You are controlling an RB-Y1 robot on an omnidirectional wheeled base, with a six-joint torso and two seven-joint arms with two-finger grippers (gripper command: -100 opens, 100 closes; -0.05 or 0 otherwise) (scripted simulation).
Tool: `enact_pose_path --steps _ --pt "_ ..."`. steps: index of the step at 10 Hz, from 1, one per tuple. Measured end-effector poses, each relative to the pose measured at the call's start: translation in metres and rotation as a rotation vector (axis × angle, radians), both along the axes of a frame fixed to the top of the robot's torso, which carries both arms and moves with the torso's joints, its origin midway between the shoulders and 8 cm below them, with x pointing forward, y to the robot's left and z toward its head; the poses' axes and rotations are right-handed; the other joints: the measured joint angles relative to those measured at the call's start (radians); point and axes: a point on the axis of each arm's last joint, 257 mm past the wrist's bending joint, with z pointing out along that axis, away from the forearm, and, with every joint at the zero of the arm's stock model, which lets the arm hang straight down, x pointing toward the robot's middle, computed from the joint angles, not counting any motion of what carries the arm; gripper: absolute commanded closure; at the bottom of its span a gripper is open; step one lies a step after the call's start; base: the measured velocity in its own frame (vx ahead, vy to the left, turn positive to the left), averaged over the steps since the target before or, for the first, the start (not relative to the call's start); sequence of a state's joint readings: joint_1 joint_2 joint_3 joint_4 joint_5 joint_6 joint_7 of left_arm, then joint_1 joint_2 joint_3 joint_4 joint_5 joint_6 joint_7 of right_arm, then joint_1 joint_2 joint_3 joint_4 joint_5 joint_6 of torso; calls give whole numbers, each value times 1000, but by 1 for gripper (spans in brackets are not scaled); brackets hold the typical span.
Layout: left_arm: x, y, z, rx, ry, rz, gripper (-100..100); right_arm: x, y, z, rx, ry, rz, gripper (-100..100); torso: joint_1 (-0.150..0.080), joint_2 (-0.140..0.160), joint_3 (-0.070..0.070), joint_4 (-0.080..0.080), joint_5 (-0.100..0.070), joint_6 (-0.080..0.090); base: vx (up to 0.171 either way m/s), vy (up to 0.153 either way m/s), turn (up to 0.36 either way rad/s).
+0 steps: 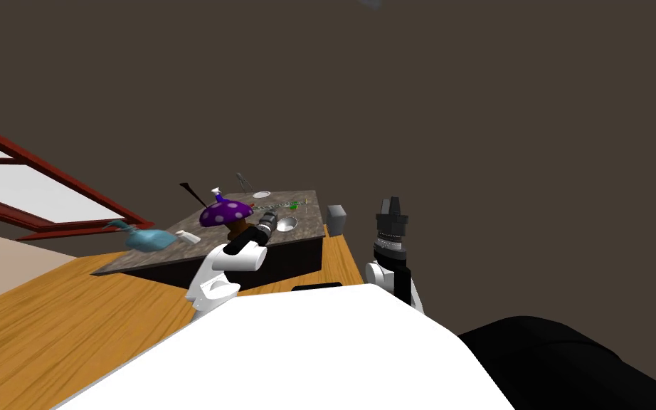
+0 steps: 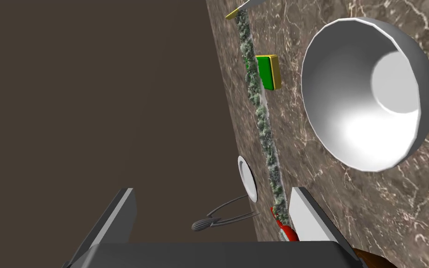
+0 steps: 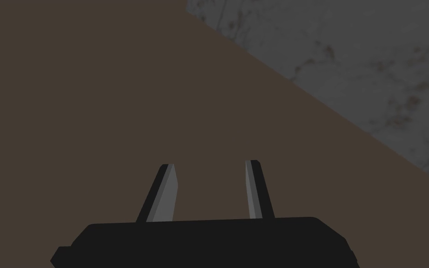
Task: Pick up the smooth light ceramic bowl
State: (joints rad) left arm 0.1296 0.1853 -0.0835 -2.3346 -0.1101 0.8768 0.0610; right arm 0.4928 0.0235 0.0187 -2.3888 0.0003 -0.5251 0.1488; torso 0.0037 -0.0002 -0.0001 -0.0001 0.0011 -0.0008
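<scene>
The bowl [image 2: 367,93] is set on the worktop [image 2: 395,218] beside the released left jaws, not between them. Closed here, its rim may be struck and shoved. The right jaws are likewise released.

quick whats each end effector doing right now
Left end effector: open, empty, the bowl off to one side.
Right end effector: open with a narrower gap, empty.

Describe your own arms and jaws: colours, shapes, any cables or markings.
My left arm has rounded white links with dark joints and ends in a black wrist with a ribbed silvery collar. My right arm has the same white link, black wrist and pale ribbed band. Each pair of jaws is two thin, flat, light grey blades on a dark boxy body. I see no cables or markings.
</scene>
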Motion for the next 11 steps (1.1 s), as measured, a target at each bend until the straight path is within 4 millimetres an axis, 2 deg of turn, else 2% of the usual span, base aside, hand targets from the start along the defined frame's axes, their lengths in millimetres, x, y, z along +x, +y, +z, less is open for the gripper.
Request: enact_pose_path --steps 11 --pt "-9 4 -43 -66 220 64 -100 0 0 0 0 0 0 0 -2 -1 0 0 0 0 -12 39 -108"
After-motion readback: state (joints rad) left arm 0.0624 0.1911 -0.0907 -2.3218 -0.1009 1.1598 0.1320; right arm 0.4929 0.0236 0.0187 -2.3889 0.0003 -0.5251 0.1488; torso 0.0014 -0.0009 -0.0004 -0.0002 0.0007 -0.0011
